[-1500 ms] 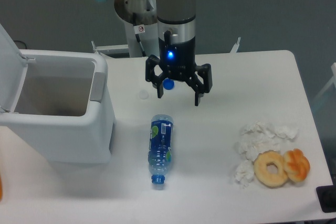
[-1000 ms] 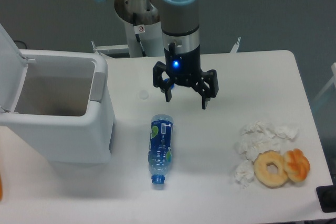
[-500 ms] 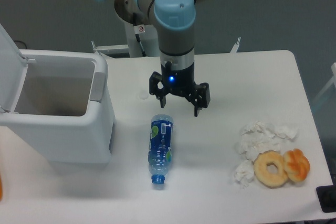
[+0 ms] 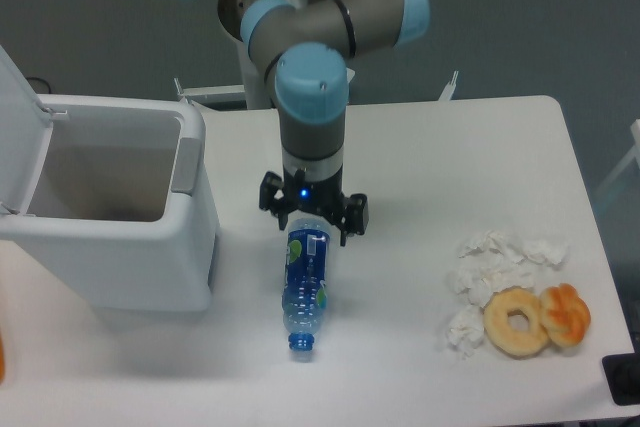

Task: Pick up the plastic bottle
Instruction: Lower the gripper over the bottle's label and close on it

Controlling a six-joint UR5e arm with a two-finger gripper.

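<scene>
The plastic bottle point(image 4: 305, 287) lies on its side on the white table point(image 4: 430, 167), clear blue with a blue-and-green label, its blue neck ring pointing toward the front edge. My gripper point(image 4: 312, 224) is open and hangs over the bottle's base end, one finger on each side of it. The fingers straddle the base without closing on it. The bottle's far end is partly hidden under the gripper body.
A white bin point(image 4: 105, 207) with an open lid stands at the left, close to the bottle. Crumpled white tissues point(image 4: 495, 267) and a doughnut and a bun point(image 4: 535, 319) lie at the front right.
My gripper has moved left and toward the front and come lower, from behind the bottle to over its base end. It stayed open. The bottle has not moved.
</scene>
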